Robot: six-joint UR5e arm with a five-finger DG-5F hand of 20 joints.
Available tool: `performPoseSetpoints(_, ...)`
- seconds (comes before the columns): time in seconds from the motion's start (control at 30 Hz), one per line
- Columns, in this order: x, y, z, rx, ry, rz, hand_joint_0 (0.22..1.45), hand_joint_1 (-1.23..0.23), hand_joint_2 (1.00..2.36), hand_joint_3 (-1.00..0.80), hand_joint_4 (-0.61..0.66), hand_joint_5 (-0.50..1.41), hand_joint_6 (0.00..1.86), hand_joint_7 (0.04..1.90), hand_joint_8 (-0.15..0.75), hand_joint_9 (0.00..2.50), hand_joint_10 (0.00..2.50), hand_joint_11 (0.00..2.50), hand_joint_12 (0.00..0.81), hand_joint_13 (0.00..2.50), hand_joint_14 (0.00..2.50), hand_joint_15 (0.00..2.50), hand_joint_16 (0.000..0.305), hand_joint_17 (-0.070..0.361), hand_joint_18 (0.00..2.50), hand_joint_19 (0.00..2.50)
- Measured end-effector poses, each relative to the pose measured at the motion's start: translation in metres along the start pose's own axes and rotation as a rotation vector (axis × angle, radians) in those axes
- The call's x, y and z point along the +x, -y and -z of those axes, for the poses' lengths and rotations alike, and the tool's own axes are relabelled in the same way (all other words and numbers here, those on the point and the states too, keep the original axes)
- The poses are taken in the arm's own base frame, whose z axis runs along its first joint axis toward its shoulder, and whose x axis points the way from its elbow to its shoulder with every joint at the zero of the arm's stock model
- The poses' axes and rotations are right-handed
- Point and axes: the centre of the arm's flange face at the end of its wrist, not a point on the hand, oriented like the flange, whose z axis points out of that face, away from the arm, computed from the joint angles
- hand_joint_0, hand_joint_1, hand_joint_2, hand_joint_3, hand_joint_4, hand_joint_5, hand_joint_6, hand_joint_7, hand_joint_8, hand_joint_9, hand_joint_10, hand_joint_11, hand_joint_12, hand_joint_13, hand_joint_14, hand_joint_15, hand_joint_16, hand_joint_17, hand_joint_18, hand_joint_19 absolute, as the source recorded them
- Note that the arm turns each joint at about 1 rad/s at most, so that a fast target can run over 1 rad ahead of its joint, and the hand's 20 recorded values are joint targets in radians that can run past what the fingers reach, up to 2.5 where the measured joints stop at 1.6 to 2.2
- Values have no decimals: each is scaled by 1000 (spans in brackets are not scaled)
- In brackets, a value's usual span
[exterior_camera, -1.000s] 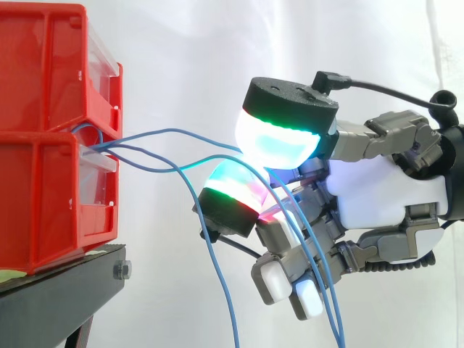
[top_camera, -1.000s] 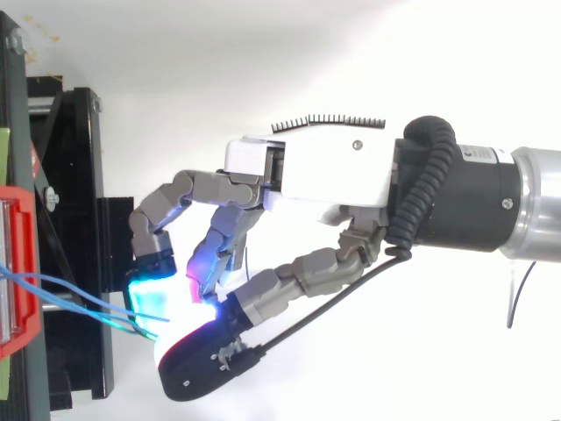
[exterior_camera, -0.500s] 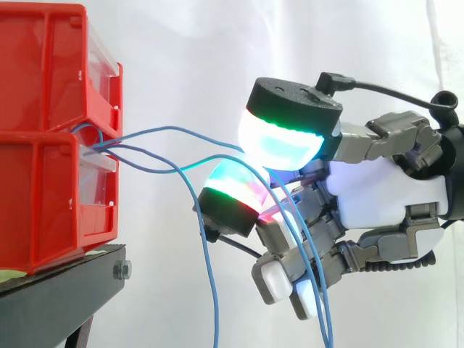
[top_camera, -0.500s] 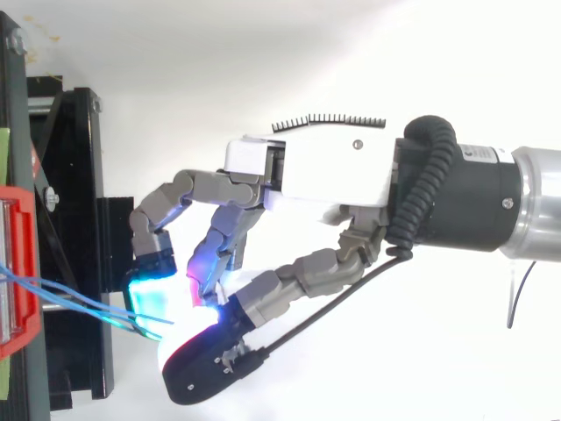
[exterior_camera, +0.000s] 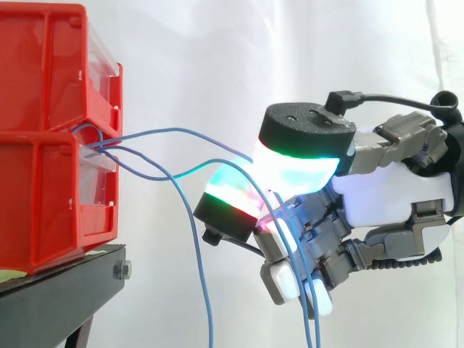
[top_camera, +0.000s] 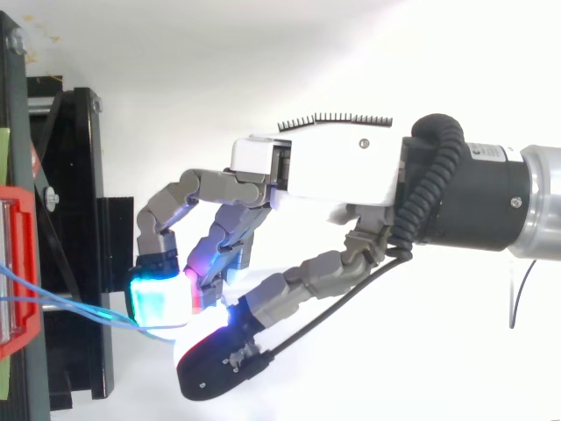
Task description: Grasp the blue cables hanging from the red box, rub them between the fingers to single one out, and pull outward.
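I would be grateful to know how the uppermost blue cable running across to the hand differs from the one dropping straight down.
The top cable runs almost level from the red bins to the hand, while the hanging cable falls steeply downward. The top cable runs between the glowing pads and hangs down beyond them; the hanging cable passes left of them, apparently unheld. Both are thin, blue and emerge between the bins.

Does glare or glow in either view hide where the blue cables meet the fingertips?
Side view: the robot hand's pads glow white-cyan and wash out the pinch, yet the blue cables are traceable against the white curtain. Top view: the glow blooms to white between the pads, swallowing the cables there; over the black stand they read clearly.
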Motion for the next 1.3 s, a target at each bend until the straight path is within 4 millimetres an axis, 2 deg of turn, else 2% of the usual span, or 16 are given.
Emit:
performPoseSetpoints(0.27, 0, 0, 0, 1, 0, 0, 549, -766, 1000, -500, 169, -165, 894, 1052, 326, 1059, 17, 760, 391, 988, 22, 646, 48, 108, 889, 718)
performPoseSetpoints(0.47, 0, -2, 1, -1, 0, 0, 515, -666, 1000, -500, 170, -148, 877, 1083, 336, 1103, 18, 738, 405, 1004, 19, 653, 50, 113, 902, 716)
performPoseSetpoints(0.6, -1, -3, 1, -1, 0, 0, 519, -668, 1000, -500, 169, -146, 872, 1091, 331, 1105, 18, 735, 404, 1002, 21, 657, 50, 112, 897, 730)
performPoseSetpoints(0.9, -1, -3, 1, 1, 1, 0, 585, -717, 1015, -289, 146, -144, 869, 1181, 327, 1096, 16, 744, 392, 995, 20, 666, 47, 105, 870, 741)
performPoseSetpoints(1.07, -1, -3, 2, 1, 0, 0, 589, -760, 1020, -157, 79, -137, 888, 1169, 307, 1113, 16, 710, 390, 1009, 19, 643, 47, 107, 897, 715)
performPoseSetpoints(1.3, -1, -3, 2, 2, 0, 2, 592, -788, 1021, -88, 18, -125, 887, 1182, 288, 1124, 14, 619, 390, 1019, 19, 599, 49, 110, 932, 673)
